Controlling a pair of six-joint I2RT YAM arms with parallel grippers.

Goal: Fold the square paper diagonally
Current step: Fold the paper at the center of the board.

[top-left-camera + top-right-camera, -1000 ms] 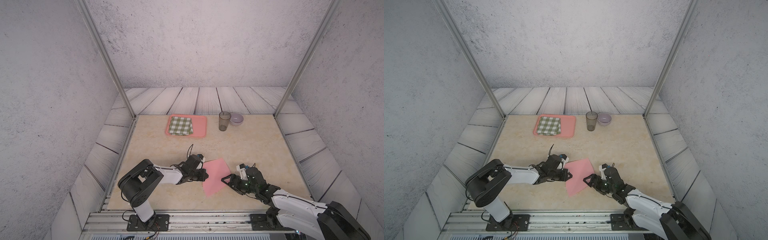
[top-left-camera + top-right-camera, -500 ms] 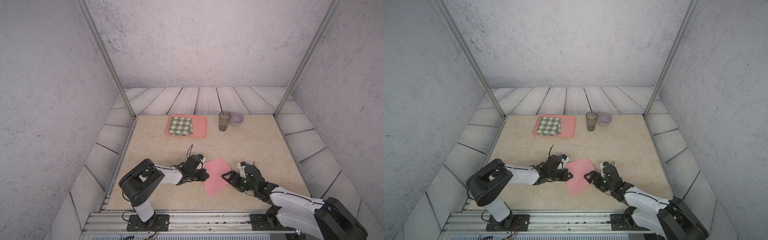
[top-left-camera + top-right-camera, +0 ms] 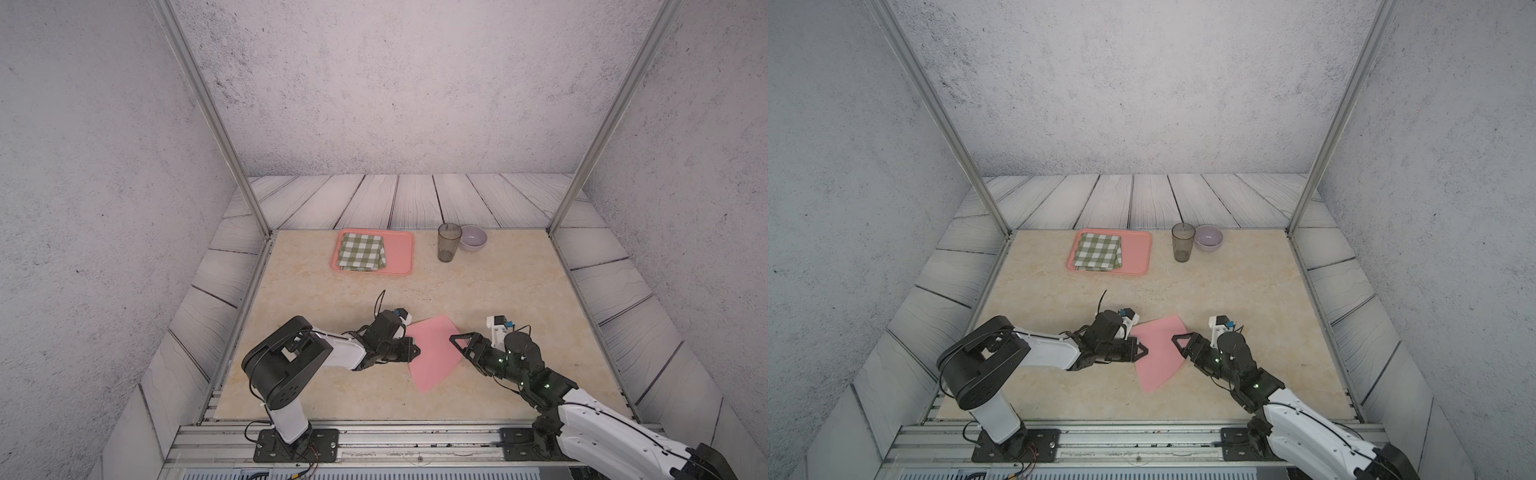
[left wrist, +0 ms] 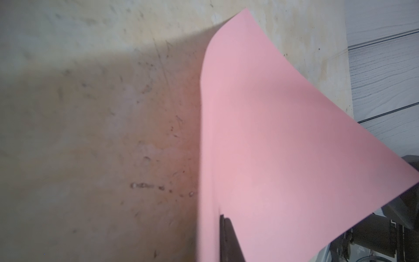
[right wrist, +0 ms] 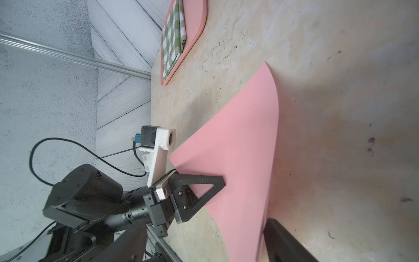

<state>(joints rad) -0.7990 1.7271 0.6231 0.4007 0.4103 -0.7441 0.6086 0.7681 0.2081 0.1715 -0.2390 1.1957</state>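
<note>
Across the beige desk [image 3: 498, 291] I've got a clear look in both top views. Biggest piece on it: the salmon tray [image 3: 401, 253] at the far edge. Next, the square paper [image 3: 434, 353], front and centre between my two arms, well apart from the tray. Its left side is curled up off the desk; I can see the shadow under it in the left wrist view. Checked cloth [image 3: 360, 251] sits folded on the tray's left half. Left pincer [image 3: 415, 351] is clamped tight on the paper's left corner. Right pincer [image 3: 463, 351] has its jaws spread wide, hovering over the paper's right edge without gripping it. Far right of the tray, the smoky cup [image 3: 448, 243] stands upright, with the little lilac bowl [image 3: 473, 237] just beside it.
</note>
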